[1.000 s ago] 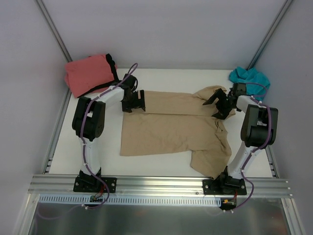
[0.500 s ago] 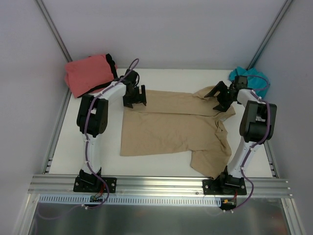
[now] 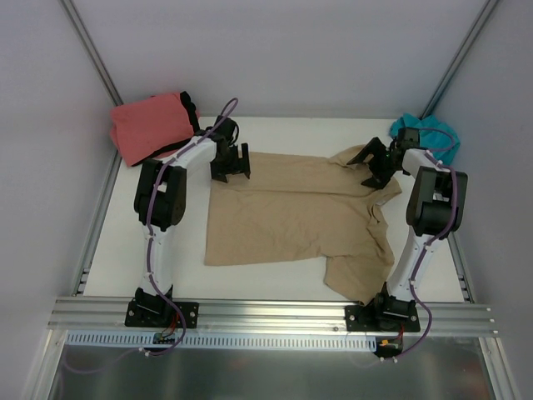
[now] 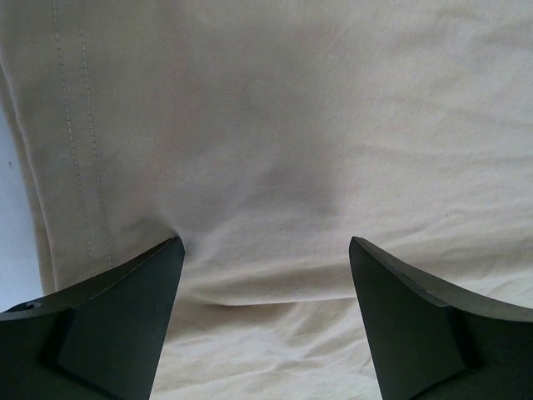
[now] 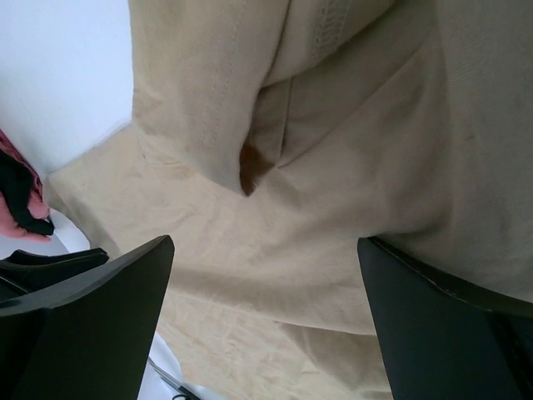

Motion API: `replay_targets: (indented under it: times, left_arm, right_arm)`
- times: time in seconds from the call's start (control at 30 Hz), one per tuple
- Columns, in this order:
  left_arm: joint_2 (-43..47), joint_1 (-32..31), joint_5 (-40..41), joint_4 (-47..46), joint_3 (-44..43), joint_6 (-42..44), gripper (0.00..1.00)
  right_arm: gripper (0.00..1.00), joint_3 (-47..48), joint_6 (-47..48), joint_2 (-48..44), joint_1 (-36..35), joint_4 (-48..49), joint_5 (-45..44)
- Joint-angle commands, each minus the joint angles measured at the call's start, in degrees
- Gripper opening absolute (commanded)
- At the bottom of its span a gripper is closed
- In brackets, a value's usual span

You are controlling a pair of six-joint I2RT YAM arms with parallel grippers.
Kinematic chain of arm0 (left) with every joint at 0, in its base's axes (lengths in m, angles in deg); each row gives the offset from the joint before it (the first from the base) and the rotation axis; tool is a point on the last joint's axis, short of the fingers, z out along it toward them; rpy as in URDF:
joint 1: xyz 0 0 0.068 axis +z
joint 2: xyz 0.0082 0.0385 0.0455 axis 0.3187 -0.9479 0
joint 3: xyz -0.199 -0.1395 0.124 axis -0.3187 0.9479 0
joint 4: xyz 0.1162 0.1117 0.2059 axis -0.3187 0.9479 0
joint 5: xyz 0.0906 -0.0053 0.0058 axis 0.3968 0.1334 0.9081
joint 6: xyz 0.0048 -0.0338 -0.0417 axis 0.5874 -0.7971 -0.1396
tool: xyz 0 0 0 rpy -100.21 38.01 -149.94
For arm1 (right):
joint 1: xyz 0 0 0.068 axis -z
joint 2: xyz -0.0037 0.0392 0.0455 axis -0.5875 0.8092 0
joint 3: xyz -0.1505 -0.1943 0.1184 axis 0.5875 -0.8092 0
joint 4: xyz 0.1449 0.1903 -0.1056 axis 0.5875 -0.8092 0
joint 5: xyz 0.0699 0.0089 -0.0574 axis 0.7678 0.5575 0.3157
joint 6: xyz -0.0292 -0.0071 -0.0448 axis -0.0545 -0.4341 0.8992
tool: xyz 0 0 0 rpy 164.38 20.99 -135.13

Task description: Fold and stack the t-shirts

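A tan t-shirt [image 3: 291, 217] lies spread across the white table, a sleeve hanging toward the front right. My left gripper [image 3: 231, 162] hovers open over its far left corner; the left wrist view shows tan cloth [image 4: 275, 150] with a stitched hem between spread fingers. Over the shirt's bunched far right corner my right gripper [image 3: 376, 167] stands open, and the right wrist view shows a folded sleeve [image 5: 250, 108] ahead of its jaws. A coral-pink t-shirt [image 3: 150, 125] lies folded at the far left on a black one [image 3: 191, 108]. A teal t-shirt [image 3: 425, 129] sits crumpled at the far right.
Grey walls with metal corner posts close in the table on three sides. An aluminium rail [image 3: 266, 312] carrying both arm bases runs along the near edge. Bare white table [image 3: 158, 267] shows left of the tan shirt.
Both grippers moved toward the far edge of the tan shirt, the left up to its far left corner and the right to its far right corner. The shirt's far edge has shifted slightly the same way.
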Motion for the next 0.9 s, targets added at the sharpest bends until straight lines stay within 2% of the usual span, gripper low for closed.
replay_targets:
  times: [0.0, 0.4, 0.87]
  left_arm:
    - [-1.7, 0.5, 0.4, 1.9, -3.2, 0.4, 0.83]
    - [-5.6, 0.7, 0.9, 4.1, -10.8, 0.3, 0.83]
    - [-2.7, 2.1, 1.9, 3.1, -10.1, 1.8, 0.85]
  right_arm:
    - [1.00, 3.6, 0.2, 2.9, 0.3, -1.1, -0.9]
    - [1.00, 8.0, -1.2, 6.1, 0.3, -1.5, 0.1]
    - [1.00, 14.7, -2.3, 8.7, 0.4, -1.8, 1.1]
